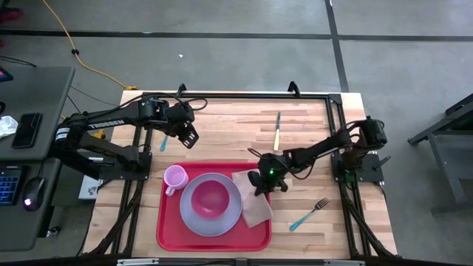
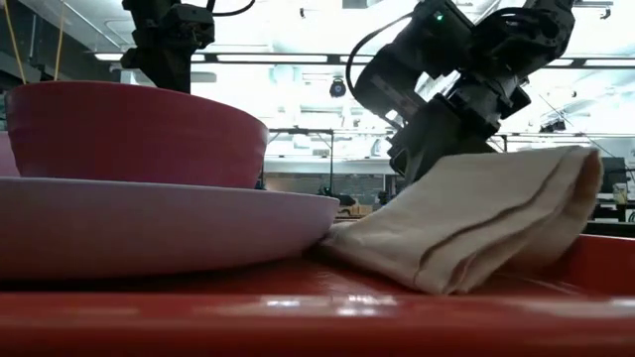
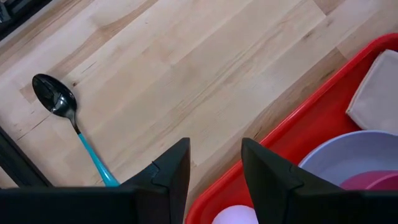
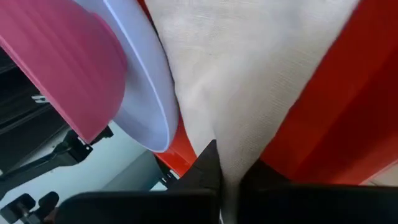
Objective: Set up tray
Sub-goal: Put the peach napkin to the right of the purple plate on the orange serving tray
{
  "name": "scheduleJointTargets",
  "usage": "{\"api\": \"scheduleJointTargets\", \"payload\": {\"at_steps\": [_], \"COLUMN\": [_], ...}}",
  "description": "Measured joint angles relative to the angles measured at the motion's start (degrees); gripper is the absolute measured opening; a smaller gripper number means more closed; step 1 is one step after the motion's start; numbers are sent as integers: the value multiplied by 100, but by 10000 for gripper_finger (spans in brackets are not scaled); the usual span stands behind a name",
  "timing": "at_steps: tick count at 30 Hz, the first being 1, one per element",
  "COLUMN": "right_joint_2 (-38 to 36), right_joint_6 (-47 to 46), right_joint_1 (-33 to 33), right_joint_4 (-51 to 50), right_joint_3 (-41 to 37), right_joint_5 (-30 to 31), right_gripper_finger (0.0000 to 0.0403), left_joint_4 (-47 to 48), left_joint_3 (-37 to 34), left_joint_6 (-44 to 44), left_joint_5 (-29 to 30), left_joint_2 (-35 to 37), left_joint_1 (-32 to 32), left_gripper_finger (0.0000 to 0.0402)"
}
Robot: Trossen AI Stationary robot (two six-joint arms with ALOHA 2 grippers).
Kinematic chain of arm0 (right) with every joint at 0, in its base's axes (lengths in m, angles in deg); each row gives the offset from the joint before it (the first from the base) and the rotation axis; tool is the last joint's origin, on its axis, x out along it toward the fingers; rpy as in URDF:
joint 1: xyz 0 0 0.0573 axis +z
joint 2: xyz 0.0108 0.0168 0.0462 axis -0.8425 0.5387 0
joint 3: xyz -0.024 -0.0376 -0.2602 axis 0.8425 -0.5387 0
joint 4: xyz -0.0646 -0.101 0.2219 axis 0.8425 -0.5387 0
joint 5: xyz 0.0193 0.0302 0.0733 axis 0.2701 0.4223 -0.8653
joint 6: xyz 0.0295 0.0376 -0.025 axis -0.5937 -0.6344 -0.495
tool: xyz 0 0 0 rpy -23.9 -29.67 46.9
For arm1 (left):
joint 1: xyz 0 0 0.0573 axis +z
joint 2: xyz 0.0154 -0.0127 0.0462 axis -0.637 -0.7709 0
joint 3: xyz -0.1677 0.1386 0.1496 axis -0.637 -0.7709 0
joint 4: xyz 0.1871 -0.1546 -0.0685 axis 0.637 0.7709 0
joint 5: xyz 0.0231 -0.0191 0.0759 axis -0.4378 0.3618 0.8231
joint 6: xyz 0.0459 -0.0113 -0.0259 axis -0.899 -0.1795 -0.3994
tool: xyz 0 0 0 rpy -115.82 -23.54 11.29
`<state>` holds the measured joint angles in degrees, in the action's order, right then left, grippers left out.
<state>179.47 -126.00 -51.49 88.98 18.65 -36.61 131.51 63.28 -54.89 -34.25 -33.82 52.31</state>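
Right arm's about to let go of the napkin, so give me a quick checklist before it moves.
1. Right gripper shut on napkin: ok.
2. Napkin beside plate, on tray: ok, though its right edge overlaps the rim.
3. Napkin lying flat: not ok, one end lifted.
4. Bowl on plate, cup on tray: ok.
5. Left gripper open, clear, above table: ok.
6. Fork, spoon, knife on tray: not ok.

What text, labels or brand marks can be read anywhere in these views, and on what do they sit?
"TROSSEN": white lettering on the left arm in the high view, small but readable.
Nothing else: the tray, plate, bowl, cup and napkin show no markings.
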Motion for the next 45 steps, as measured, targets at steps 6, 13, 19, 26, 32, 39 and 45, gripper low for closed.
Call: {"api": "scheduleJointTargets", "payload": {"at_steps": [6, 13, 19, 26, 32, 39, 45], "right_joint_2": [0, -2, -4, -7, -7, -7, -7], "right_joint_6": [-62, -522, -1030, -1388, -1435, -1531, -1585], "right_joint_1": [45, 63, 178, 362, 350, 196, 221], "right_joint_4": [-195, -121, 93, 703, 830, 1311, 1416], "right_joint_3": [0, 0, 1, 6, 4, 4, 4], "right_joint_5": [270, 794, 1125, 1476, 1524, 1530, 1358], "right_gripper_finger": [0, 0, 0, 0, 0, 0, 0], "left_joint_4": [4, 2, 2, -12, -27, -29, -33], "left_joint_3": [0, 0, 0, 0, 0, 0, 0], "left_joint_6": [-2, -4, -57, -158, -159, -157, -157], "left_joint_5": [0, 2, 4, 7, 7, 4, 2], "left_joint_2": [0, 0, 0, 0, 0, 0, 0], "left_joint_1": [1, 1, 1, 1, 1, 0, 1], "left_gripper_finger": [175, 175, 175, 175, 175, 175, 175]}}
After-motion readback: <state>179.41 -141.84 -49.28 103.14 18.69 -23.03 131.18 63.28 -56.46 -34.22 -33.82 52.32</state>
